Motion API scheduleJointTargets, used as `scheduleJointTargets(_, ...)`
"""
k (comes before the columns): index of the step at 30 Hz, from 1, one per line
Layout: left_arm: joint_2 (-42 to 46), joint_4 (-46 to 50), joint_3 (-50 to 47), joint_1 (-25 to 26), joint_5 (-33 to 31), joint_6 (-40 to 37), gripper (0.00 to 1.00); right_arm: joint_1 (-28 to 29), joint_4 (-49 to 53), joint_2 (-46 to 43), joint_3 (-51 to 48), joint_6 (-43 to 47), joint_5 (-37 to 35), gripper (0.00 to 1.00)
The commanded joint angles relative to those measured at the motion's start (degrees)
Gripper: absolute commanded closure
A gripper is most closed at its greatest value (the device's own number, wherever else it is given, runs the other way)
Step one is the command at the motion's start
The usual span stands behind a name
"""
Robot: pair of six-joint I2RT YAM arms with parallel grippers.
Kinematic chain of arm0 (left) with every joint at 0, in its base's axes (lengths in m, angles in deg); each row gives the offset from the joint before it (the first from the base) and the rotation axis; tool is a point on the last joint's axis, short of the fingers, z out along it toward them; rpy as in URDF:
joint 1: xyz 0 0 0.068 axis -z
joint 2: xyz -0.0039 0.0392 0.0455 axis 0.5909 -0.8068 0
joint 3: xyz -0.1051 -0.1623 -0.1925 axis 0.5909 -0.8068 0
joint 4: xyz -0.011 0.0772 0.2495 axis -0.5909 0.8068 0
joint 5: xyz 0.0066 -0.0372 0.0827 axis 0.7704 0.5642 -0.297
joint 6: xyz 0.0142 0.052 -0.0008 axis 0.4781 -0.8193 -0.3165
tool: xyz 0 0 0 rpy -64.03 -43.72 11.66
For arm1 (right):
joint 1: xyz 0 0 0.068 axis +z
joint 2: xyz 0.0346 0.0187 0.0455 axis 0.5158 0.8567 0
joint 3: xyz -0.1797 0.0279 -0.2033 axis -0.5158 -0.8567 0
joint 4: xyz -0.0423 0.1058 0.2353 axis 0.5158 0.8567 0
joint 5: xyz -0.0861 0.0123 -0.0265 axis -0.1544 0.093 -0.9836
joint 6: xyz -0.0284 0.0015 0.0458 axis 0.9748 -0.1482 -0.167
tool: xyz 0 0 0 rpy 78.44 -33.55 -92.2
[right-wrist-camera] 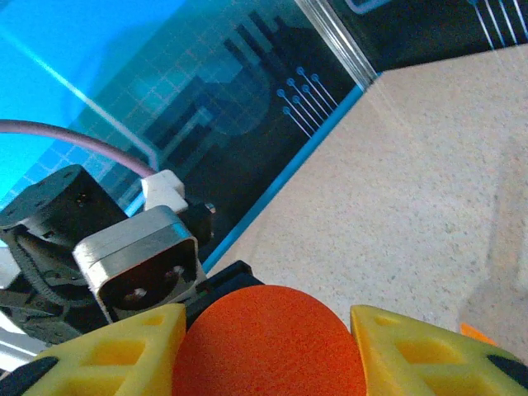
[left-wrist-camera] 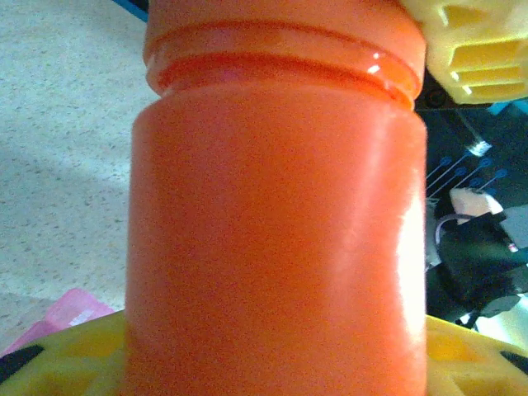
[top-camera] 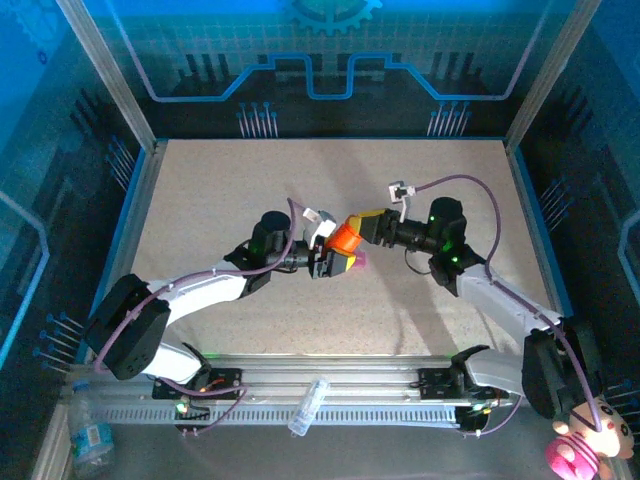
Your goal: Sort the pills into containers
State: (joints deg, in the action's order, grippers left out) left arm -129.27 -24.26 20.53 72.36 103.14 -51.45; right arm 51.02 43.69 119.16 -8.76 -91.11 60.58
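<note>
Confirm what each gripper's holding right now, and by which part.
Both hold the orange bottle: the left gripper clamps its body, the right gripper grips its cap.

Bottle (top-camera: pixel 344 238) over the middle of the table (top-camera: pixel 250 190), left gripper (top-camera: pixel 333 256) clasping its body from the left, right gripper (top-camera: pixel 362 227) clamped on its top from the right, containers (top-camera: pixel 357 262) just beneath, on the near side

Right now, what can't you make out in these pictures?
- Contents: in the left wrist view, the opaque wall of the orange bottle hides what is inside.
- The containers: in the top view, mostly hidden under the bottle, leaving a pink edge.
- Cap: in the right wrist view, cut off by the bottom edge.
</note>
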Motion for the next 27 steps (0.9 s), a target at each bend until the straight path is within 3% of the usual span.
scheduleJointTargets(1,2.0,-5.2,-0.9,-0.8,2.5,3.2,1.00,-1.6,-5.7,0.0,-1.1,0.7,1.1,0.52)
scheduleJointTargets(7,1.9,-5.0,-0.7,-1.0,1.1,2.6,1.00,-0.9,-9.4,-1.1,-2.9,-5.1,-1.3,0.50)
scheduleJointTargets(11,1.9,-4.5,-0.4,-0.9,0.0,1.8,1.00,1.0,-4.1,-1.9,-1.1,-4.7,-2.7,0.48)
scheduleJointTargets(18,2.5,-1.8,0.2,-1.1,-2.5,-0.5,1.00,3.5,7.6,-5.6,1.9,-2.1,-8.8,0.12)
scheduleJointTargets(21,2.6,1.0,0.7,-1.0,-3.7,-2.8,1.00,3.2,12.5,-7.9,2.8,-3.6,-13.4,0.06)
scheduleJointTargets(27,2.6,7.5,2.4,-0.9,-7.5,-8.0,1.00,3.0,31.5,-8.2,8.0,-11.7,-25.3,0.05)
